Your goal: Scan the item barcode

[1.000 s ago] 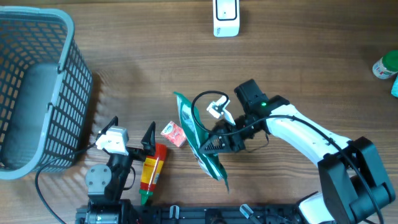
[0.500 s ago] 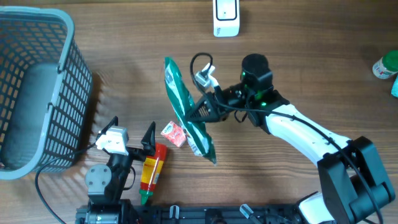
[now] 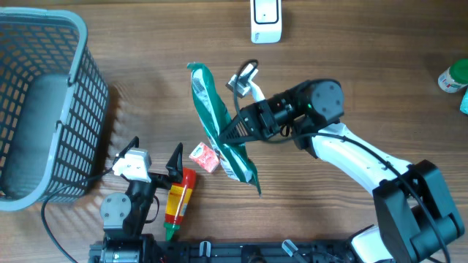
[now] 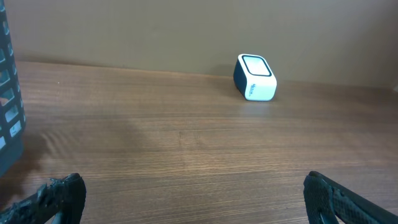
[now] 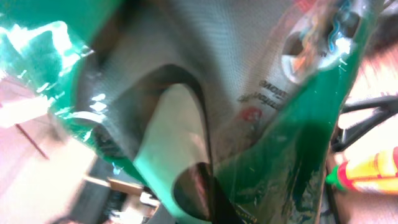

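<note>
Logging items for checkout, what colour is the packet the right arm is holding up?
Mainly green packet, clearest in the overhead view.

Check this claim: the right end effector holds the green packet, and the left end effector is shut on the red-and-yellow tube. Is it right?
No. The left end effector is open and empty, as the left wrist view shows; the tube lies beside it. The right end effector does hold the green packet.

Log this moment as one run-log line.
right gripper: shut on green bag | bag: held, apart from barcode scanner | left gripper: open, empty | scan: not yet done
</note>
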`<state>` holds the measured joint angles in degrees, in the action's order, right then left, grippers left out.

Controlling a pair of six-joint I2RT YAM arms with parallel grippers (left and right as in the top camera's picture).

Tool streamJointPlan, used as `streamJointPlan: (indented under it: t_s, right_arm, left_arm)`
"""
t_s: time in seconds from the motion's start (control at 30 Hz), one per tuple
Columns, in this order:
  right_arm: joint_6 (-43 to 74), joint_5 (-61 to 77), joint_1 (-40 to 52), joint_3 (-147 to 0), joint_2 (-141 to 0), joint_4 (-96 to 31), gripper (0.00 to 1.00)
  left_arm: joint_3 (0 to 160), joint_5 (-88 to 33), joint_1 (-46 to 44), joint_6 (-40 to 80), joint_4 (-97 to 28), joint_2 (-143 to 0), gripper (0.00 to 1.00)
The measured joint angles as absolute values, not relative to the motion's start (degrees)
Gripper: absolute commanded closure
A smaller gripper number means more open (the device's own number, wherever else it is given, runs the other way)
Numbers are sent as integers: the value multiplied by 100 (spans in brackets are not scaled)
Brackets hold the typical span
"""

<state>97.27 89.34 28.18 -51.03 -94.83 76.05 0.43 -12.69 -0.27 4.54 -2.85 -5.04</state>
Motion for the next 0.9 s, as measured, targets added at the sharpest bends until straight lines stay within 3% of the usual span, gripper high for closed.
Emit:
streamJointPlan:
  t_s: [0.17,0.4,0.73,0.9]
  right_arm:
    - [9756,8934,2965,-4364,-9426,9006,96]
    - [8774,8820,2993,-2604,-9421,9043,96]
    - [7787,8650,2991,-2585,-9421,9052,96]
    - [6045,8586,3024,-2585,-9421,9052,96]
  left_arm:
    - [45,-1269,-27,454,-285,-504,0]
    - [45,-1269,-27,454,-285,-504,0]
    - [45,-1269,-27,454,-285,-504,0]
    - [45,-1269,-27,454,-285,-504,0]
